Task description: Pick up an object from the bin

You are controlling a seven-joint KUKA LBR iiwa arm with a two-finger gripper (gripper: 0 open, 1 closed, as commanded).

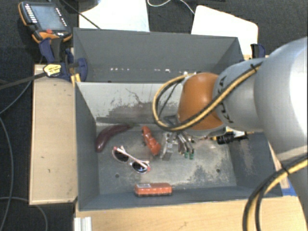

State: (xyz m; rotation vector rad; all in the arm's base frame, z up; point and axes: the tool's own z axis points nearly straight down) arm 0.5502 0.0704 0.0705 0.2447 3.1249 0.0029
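Note:
My gripper (169, 150) reaches down below the orange cover to near the bin floor, a little right of the middle. Just to its left lies a small orange-red toy (151, 141), close to the fingers; whether they touch it is unclear. A pair of pink-framed sunglasses (130, 160) lies further left and nearer the front. A small dark and green thing (188, 151) sits right beside the gripper on its right.
A dark maroon curved thing (109, 134), like an eggplant, lies at the left by the back wall. A flat orange-brown bar (153, 190) rests against the front wall. The arm and its cables cover the bin's right side.

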